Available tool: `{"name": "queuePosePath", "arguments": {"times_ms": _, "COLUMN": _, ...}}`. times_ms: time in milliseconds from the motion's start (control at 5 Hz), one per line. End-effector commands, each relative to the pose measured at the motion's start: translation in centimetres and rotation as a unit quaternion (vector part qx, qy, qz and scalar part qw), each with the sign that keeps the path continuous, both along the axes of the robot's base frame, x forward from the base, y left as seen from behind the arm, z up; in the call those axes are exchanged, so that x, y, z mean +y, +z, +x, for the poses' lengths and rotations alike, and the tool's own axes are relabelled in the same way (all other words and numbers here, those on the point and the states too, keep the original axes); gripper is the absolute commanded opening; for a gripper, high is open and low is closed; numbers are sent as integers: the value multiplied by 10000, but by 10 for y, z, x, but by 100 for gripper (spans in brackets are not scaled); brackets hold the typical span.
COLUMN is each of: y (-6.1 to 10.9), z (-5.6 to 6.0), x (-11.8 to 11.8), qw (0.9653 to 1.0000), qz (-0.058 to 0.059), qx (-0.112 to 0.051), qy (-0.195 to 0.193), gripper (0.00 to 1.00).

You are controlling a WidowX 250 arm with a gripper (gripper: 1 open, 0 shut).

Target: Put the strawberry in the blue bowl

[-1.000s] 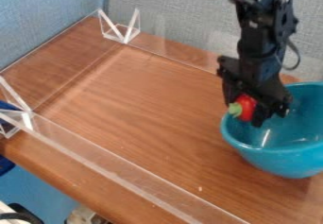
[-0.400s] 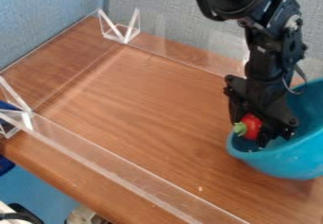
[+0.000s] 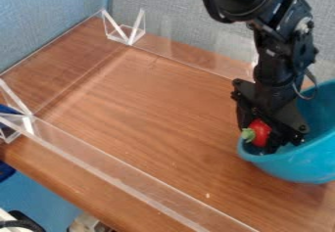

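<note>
The wooden table stretches wide, clear plastic walls fencing it in, and at the right edge sits the blue bowl, partly cut off by the frame. The black arm reaches down over its near rim, hand clamped tight on the strawberry, low inside the bowl's mouth. This looks like the placing step; next comes letting go, then lifting clear. The fingertips and bowl floor hide behind the rim
</note>
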State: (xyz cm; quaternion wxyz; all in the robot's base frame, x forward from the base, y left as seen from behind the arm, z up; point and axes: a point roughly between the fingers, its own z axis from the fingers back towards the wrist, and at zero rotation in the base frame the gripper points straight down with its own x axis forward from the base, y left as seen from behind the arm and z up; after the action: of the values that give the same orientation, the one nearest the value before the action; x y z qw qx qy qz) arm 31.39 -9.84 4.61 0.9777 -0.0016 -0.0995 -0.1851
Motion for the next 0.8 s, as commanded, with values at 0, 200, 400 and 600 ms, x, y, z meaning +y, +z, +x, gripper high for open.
{"name": "queuePosePath", "arguments": {"times_ms": 0, "y": 18, "z": 1, "x": -7, "qw": 9995, "qz": -102, "qx": -270, "qy": -87, "gripper": 0}}
{"name": "queuePosePath", "arguments": {"times_ms": 200, "y": 16, "z": -1, "x": -8, "qw": 9996, "qz": -97, "qx": -238, "qy": -89, "gripper": 0}}
{"name": "queuePosePath", "arguments": {"times_ms": 400, "y": 13, "z": -2, "x": -9, "qw": 9997, "qz": -94, "qx": -211, "qy": -93, "gripper": 0}}
{"name": "queuePosePath", "arguments": {"times_ms": 600, "y": 11, "z": -3, "x": -9, "qw": 9998, "qz": -89, "qx": -181, "qy": -88, "gripper": 100}}
